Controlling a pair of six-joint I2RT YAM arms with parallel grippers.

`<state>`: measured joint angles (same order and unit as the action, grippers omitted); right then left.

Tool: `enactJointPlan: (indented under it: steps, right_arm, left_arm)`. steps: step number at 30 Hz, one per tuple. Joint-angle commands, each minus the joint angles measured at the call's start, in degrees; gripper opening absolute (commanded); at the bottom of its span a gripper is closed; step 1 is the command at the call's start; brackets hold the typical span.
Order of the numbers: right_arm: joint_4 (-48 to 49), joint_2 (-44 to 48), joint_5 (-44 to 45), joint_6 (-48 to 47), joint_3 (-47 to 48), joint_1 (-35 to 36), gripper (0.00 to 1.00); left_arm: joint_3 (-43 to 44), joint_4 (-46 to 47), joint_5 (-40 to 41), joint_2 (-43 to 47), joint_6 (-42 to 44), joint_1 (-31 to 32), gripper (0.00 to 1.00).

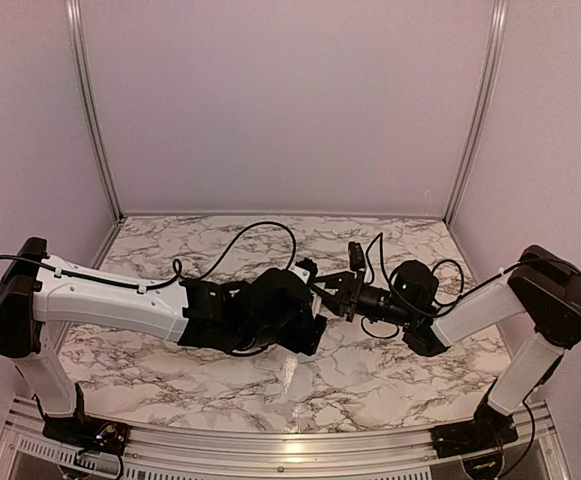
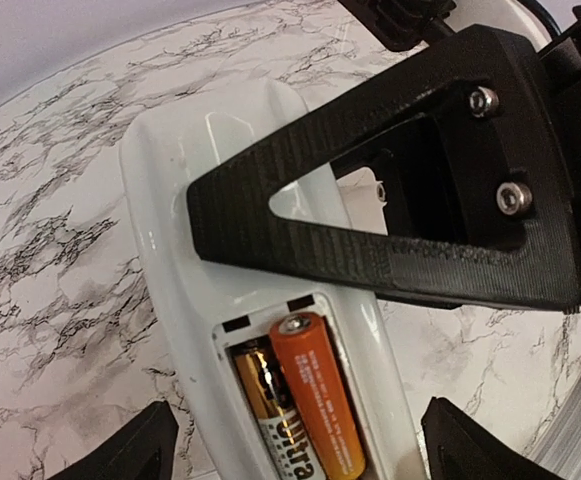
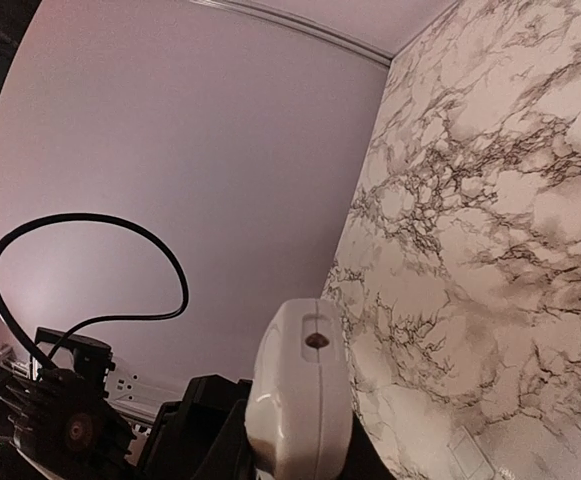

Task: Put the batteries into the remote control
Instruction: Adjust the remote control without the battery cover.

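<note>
Left wrist cam: I saw both batteries sitting in the remote control, clamped by the right gripper, whose black finger covered its middle, marble table behind. The left gripper had its jaws spread wide, released.

I'm working in what looks like a robotics lab test cell, not a lived-in room. The bench has a marble-print covering and is boxed in on three sides by plain pale wall panels, which meet at aluminium posts. A ribbed aluminium rail runs along the near edge, where the left arm and the right arm are bolted down. Black cables loop loose above the surface. My right wrist camera shows the same bare panelling and a strip of metal trim.
</note>
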<state>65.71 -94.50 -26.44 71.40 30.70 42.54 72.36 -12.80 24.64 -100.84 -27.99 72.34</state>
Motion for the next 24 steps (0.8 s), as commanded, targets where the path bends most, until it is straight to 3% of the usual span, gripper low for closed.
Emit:
enactJointPlan:
  steps: [1,10,14,24]
  right_arm:
    - [2.84,1.24,0.59,-0.25,1.43,0.65,0.0]
    - [0.49,2.53,-0.76,-1.46,1.45,0.64,0.05]
    - [-0.05,2.74,-1.44,-1.4,1.31,0.58,0.1]
    - [-3.17,2.96,-3.98,-2.03,2.04,-0.14,0.21]
  left_arm:
    - [3.03,-6.45,3.04,-2.71,-1.24,-0.21,0.86]
    - [-3.83,-1.23,-0.79,2.75,2.27,-2.1,0.64]
    - [-5.03,-1.1,-1.71,3.91,5.07,-2.46,0.48]
    - [-7.73,-1.6,-6.22,6.1,11.05,-2.46,0.34]
